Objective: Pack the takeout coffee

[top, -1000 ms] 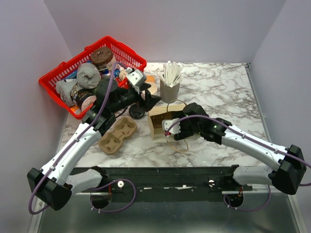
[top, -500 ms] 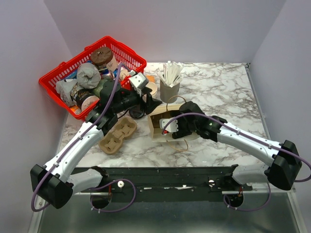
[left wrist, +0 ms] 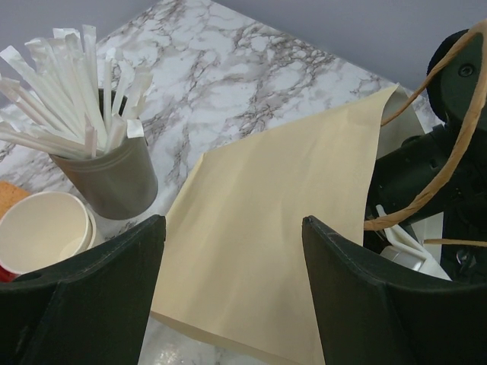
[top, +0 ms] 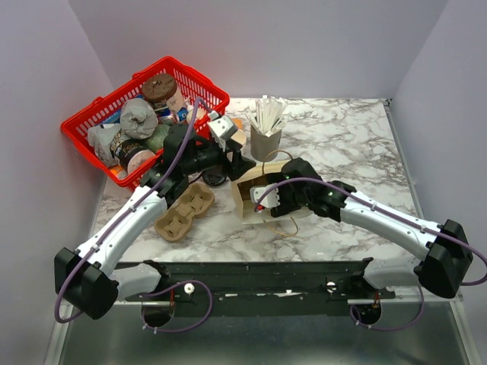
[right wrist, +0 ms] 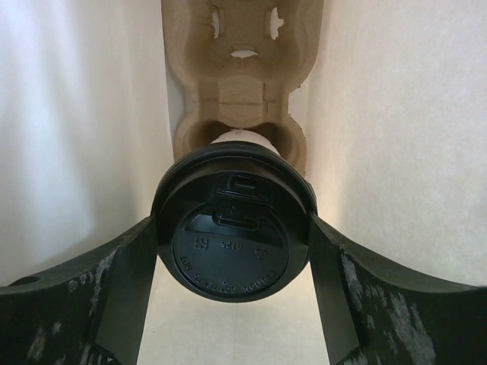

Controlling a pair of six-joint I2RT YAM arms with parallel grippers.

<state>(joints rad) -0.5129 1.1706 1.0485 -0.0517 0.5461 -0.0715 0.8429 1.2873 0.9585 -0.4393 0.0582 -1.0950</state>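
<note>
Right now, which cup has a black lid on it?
The takeout coffee, sitting in the cardboard carrier inside the paper bag. The stacked cream cups are open on top, and the grey cup holds white sticks.

black-lidded takeout coffee (right wrist: 232, 243) in pulp carrier (right wrist: 240, 84)

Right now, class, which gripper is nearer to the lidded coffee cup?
Right. The right gripper clasps the coffee cup by its lid inside the paper bag; the left gripper is open outside, facing the bag's side.
</note>
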